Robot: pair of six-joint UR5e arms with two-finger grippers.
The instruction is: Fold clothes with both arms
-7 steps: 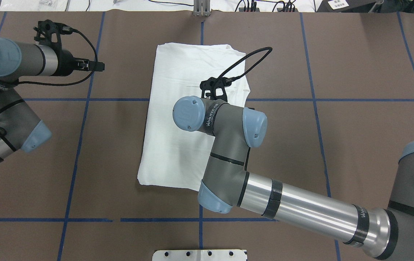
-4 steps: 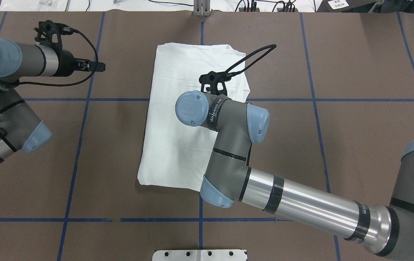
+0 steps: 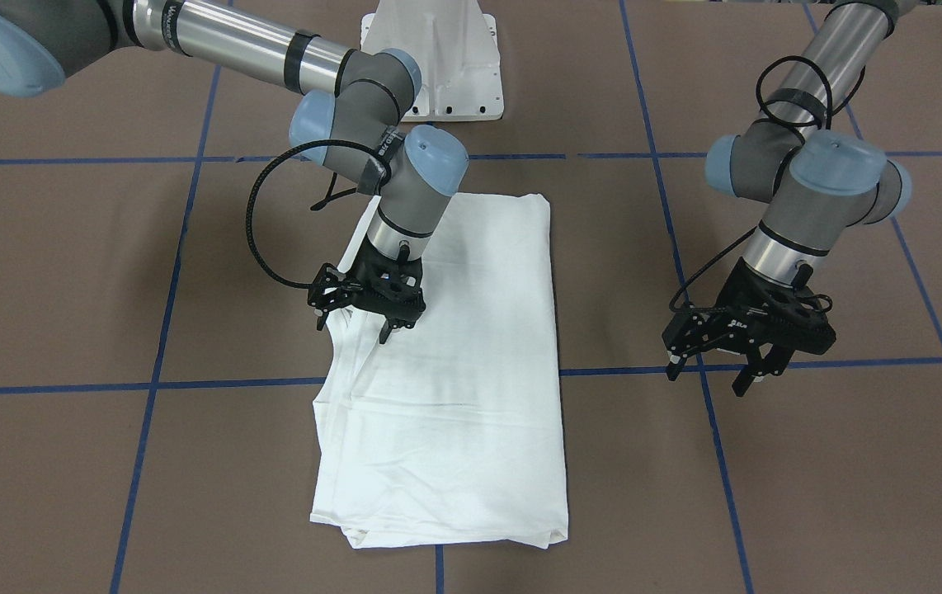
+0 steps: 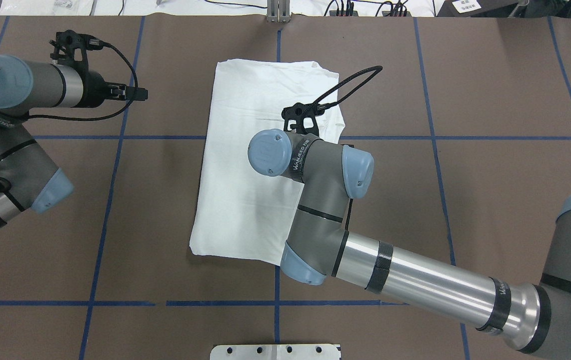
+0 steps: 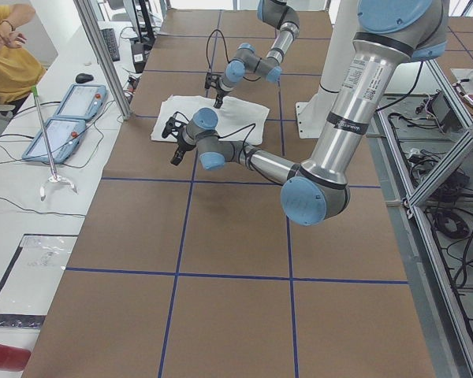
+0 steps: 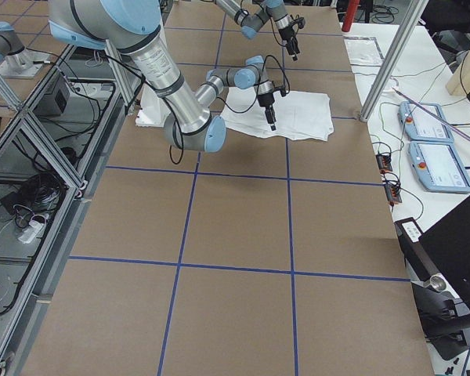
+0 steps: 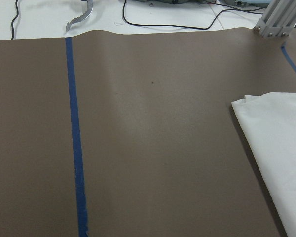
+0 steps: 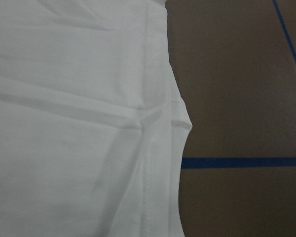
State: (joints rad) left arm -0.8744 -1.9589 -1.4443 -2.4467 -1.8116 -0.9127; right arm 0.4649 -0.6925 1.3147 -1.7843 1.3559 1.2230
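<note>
Drifting slightly toward the robot's right since a second ago, the right tool [image 3: 352, 330] is hovering over the folded white T-shirt [image 3: 471, 396] lying mid-counter [image 3: 768, 495], fingers spread, gripping nothing — the left tool [image 3: 706, 381] is hanging spread and empty, well apart.

Folded white cotton T-shirt [image 4: 245, 165] lying at the middle of the brown paper-covered bench [image 4: 490, 100], black right gripper [image 3: 397, 328] over its right-hand edge, black left gripper [image 3: 758, 375] well apart on its left, above the bench
</note>
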